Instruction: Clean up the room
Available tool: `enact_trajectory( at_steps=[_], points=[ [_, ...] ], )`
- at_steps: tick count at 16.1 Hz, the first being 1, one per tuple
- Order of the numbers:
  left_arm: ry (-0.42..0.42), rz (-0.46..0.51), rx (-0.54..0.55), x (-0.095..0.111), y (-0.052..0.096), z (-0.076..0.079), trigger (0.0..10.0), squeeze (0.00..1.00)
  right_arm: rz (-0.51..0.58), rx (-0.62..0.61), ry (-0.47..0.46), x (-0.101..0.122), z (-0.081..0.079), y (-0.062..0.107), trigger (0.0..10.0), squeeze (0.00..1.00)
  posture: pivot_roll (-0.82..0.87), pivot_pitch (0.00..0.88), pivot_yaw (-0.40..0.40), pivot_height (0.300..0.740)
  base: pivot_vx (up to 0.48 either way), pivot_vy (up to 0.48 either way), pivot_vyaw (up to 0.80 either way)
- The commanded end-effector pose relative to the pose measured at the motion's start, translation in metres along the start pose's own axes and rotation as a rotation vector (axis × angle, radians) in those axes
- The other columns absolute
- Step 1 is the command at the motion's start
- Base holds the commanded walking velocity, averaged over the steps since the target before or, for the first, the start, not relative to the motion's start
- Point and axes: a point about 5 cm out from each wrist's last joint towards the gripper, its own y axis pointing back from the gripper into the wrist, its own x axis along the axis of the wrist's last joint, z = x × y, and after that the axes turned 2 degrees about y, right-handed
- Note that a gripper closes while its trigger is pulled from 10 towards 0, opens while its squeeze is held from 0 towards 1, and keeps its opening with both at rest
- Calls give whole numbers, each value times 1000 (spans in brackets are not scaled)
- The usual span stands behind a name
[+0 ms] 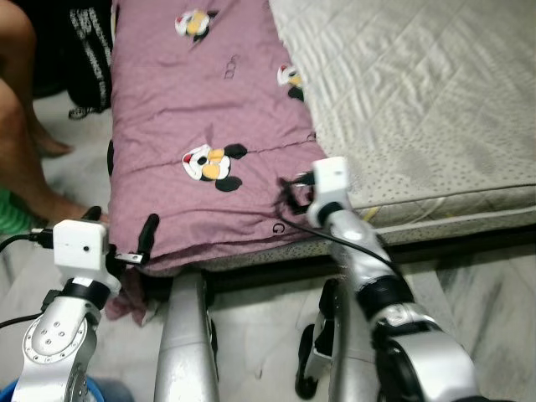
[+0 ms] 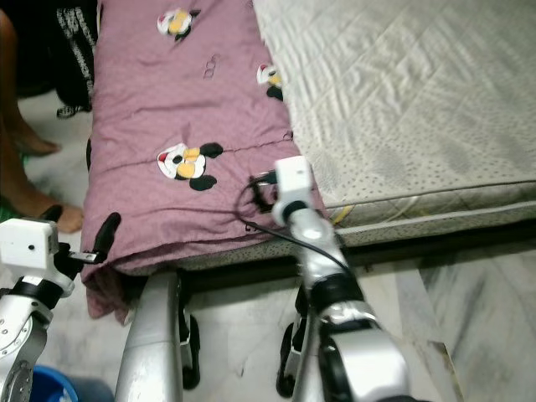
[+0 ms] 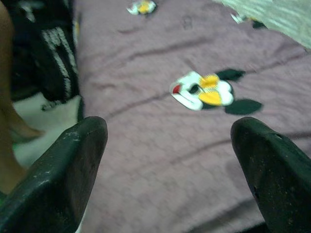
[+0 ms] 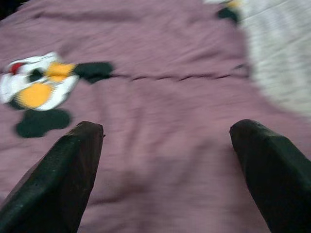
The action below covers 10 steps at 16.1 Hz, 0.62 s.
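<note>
I am holding my left pincer (image 1: 121, 239) spread wide at the near left corner of the purple blanket (image 1: 201, 109), which is lying along the bed (image 1: 419, 100). My right pincer (image 4: 165, 160), also released, is hovering over its near right edge.

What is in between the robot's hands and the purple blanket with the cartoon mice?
Nothing visible. The left hand and right hand are both open right at the near edge of the purple blanket, with only blanket showing between their fingers. A person's legs stand off to the left.
</note>
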Motion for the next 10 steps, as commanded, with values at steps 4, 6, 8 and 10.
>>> enact_trajectory(
  at_steps=[4, 6, 8, 10],
  points=[
    [18, -67, -46, -1, 16, 8, 10000, 0, -8, 123, -46, 3, -46, -12, 10000, 0, 280, 362, 22, 564, 0, 0, 0],
    [22, -76, -51, -1, 17, 10, 10000, 0, -45, 147, -37, 0, -56, -14, 10000, 0, 277, 369, 17, 564, 0, 0, 0],
    [27, -88, -49, -1, 16, 11, 10000, 0, -111, 117, -19, -9, -55, -14, 10000, 0, 274, 364, 10, 564, 0, 0, 0],
    [33, -93, -46, -2, 14, 12, 10000, 0, -170, -20, -79, -18, -30, -11, 10000, 0, 265, 355, 2, 564, 0, 0, 0]
  ],
)
